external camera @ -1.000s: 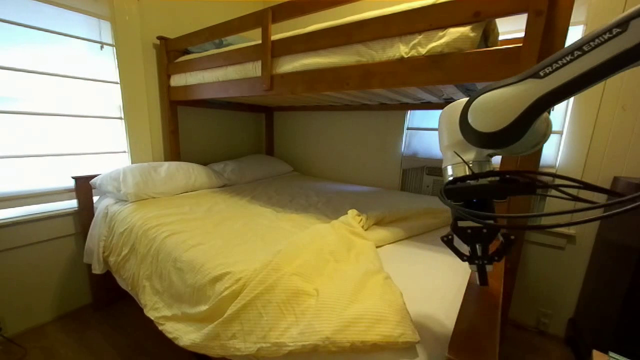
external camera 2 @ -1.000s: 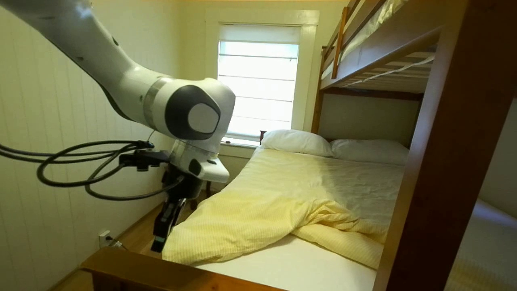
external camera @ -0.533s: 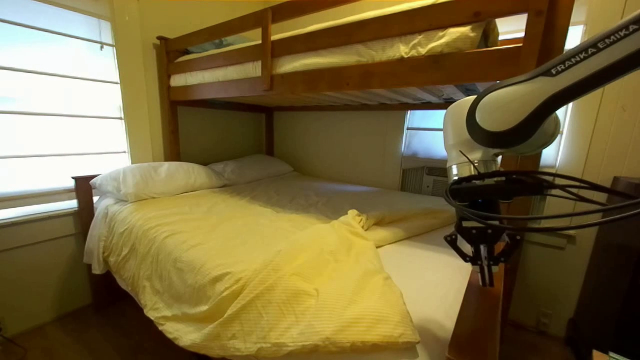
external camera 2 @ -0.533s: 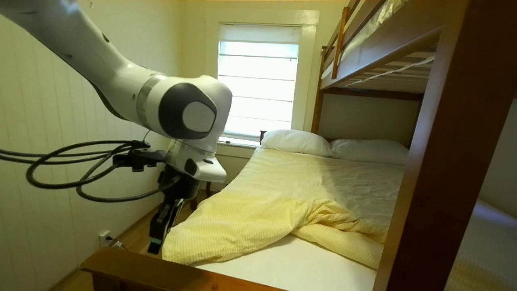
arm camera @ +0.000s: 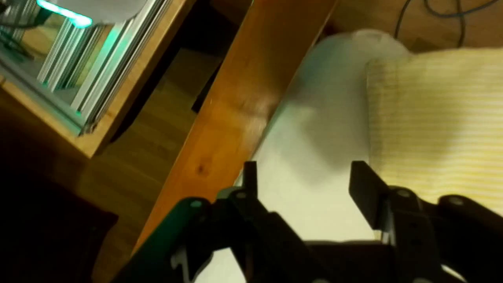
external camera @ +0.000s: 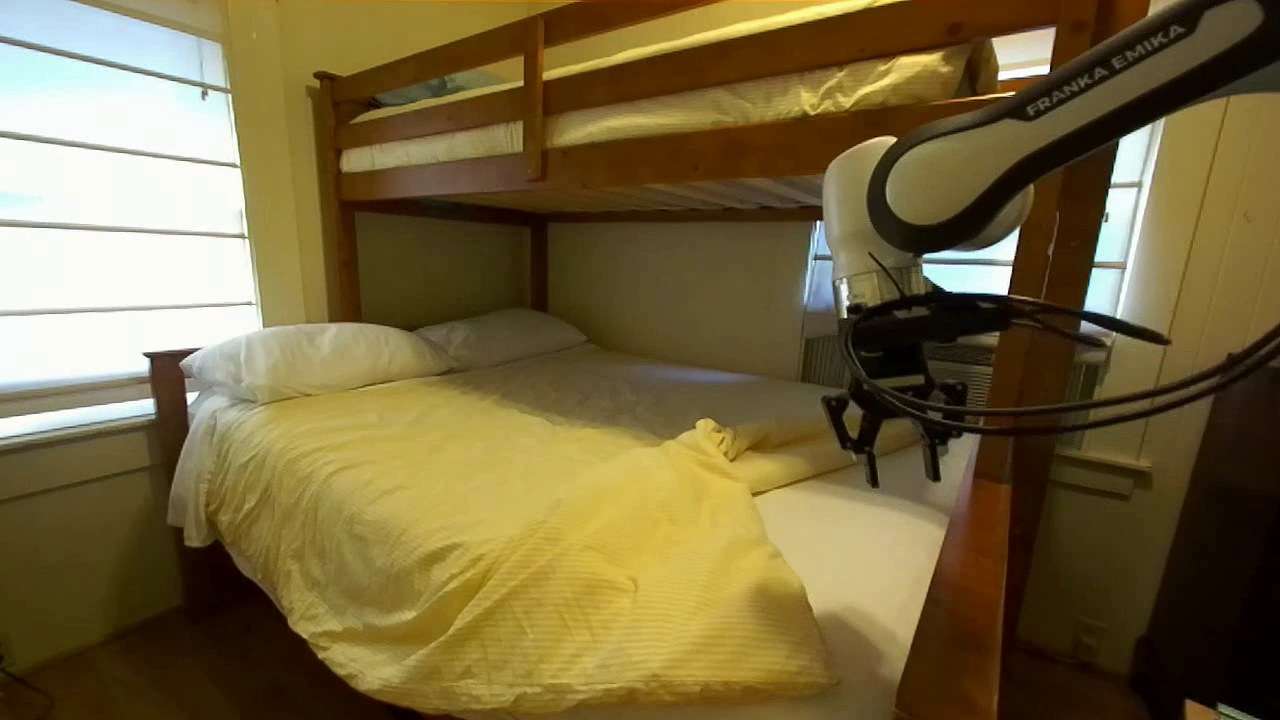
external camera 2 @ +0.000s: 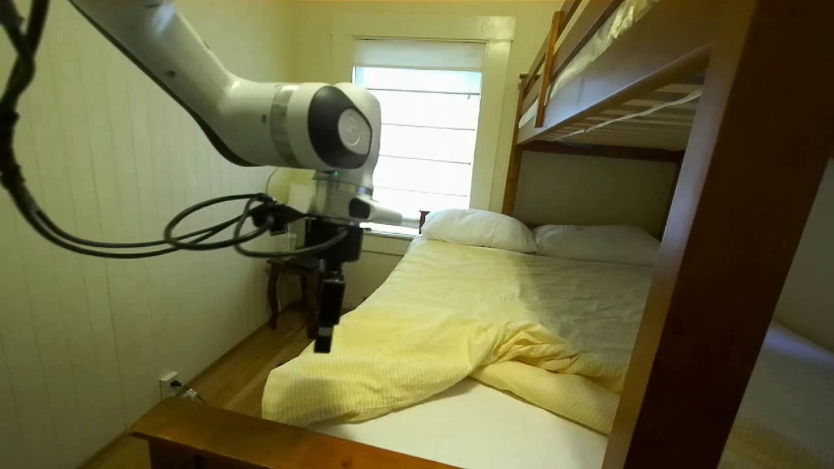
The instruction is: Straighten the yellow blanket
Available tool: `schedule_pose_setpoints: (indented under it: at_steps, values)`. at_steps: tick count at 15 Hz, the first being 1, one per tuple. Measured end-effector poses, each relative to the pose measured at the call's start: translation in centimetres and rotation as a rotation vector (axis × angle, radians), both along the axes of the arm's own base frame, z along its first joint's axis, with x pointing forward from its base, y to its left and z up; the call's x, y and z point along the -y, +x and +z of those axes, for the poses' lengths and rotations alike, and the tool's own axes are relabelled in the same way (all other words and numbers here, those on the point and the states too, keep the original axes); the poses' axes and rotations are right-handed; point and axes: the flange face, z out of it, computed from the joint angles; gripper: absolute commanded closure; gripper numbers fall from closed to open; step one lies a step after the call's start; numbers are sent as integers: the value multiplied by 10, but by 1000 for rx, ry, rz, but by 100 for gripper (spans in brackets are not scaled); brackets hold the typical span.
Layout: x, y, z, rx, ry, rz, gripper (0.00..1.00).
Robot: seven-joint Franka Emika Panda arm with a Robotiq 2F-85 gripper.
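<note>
Blanket point(external camera: 540, 540), yellow and striped, lies crooked on the white sheet point(external camera: 850, 550) of the bottom bunk point(external camera: 950, 625). It should be soft, light and floppy, so pinch its flat corner point(arm camera: 393, 74). The gripper point(external camera: 903, 480) hangs spread wide, holding nothing.

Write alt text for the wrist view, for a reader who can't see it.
A black gripper, its jaws open and holding nothing, hangs above a white sheet. The striped yellow blanket lies to the right, one corner showing; to the left, a wooden bed rail runs diagonally, with wooden floor beyond it.
</note>
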Motion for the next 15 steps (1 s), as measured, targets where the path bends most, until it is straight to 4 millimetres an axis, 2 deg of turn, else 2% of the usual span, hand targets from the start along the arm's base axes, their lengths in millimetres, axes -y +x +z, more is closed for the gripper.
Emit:
schedule_pose_setpoints:
  at_steps: [2, 3, 4, 5, 7, 9, 12, 15]
  values:
    - [28, 25, 15, -19, -22, -27, 16]
    - [37, 33, 17, -27, -18, -38, 12]
    - [42, 38, 16, -35, -15, -43, 12]
    - [42, 41, 14, -40, -15, -43, 3]
    - [41, 42, 11, -46, -14, -39, 0]
    - [49, 46, 10, -25, -9, -43, 0]
    - [87, 64, 4, 15, 26, -9, 0]
    - [131, 98, -8, 34, 55, 85, 0]
